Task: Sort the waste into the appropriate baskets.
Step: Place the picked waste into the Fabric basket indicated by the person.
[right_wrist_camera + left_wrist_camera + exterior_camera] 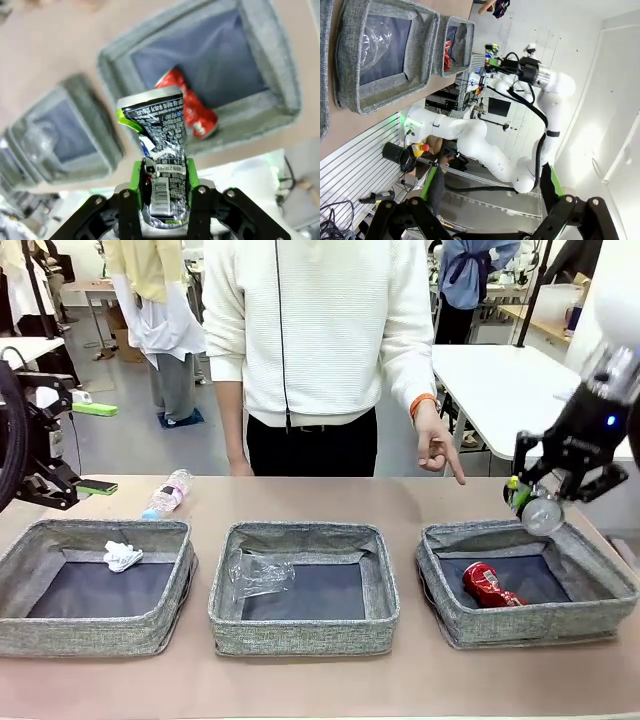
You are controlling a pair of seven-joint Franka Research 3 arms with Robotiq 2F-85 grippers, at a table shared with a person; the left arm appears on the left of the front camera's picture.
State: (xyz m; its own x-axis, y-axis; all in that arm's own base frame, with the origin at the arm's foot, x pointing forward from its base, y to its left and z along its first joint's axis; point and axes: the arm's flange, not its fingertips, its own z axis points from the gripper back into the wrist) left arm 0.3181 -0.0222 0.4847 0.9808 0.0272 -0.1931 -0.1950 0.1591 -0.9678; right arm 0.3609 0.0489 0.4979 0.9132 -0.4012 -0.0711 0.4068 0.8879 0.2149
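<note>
The right gripper (540, 502) hung above the far rim of the right-hand grey woven fabric basket (600, 612), its green-padded fingers (134, 176) pinching a crushed dark can with green marks (161, 150); in that basket lay a dented red drink can (489, 585) on the dark floor; the middle basket (300, 635) held a crumpled clear plastic bottle (256, 572), and the left basket (90, 635) a white tissue wad (121, 556); another clear plastic bottle (167, 494) lay on the brown table (320, 680) beyond the left basket (well apart from the right arm); the left gripper (490, 195) stood spread wide, holding nothing; a person's hand (437, 448) pointed down toward the right-hand basket
</note>
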